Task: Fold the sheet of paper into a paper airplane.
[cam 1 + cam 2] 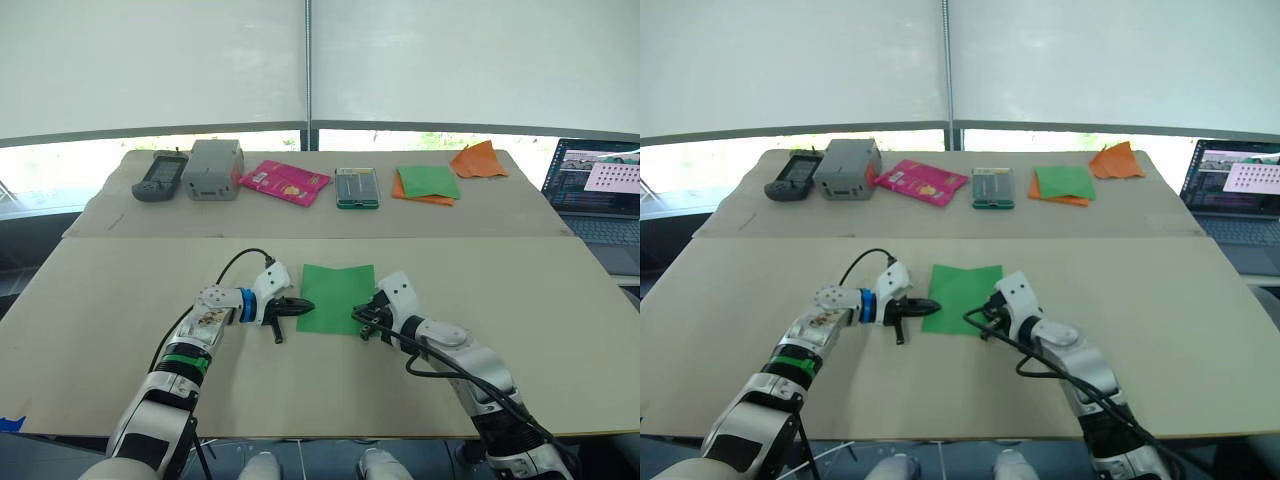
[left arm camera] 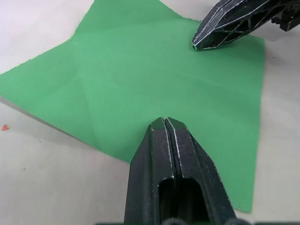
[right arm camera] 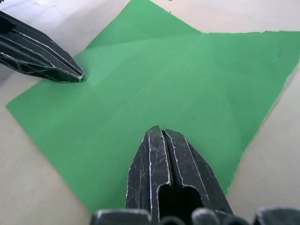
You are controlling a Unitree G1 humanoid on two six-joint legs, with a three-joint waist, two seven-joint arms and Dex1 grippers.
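We have one green sheet of paper (image 1: 336, 298) lying flat and unfolded, though creased, near the middle of the front table (image 1: 120, 340), with a gripper at each near corner. Our left gripper (image 1: 296, 305), at about 8 o'clock on the sheet, has its fingers pressed together with nothing between them, the tip over the paper's edge; our right gripper (image 1: 360, 318), at about 4 o'clock, is likewise closed and empty. Whether either tip actually presses the paper we cannot quite tell. With no fold yet made, we judge the risk to be sliding: a closed tip pushing sideways could skid the thin sheet or wrinkle it off its creases. On the far table, toward 1 o'clock, we count one stack of green and orange sheets (image 1: 426, 184) and one orange folded piece (image 1: 479, 160).
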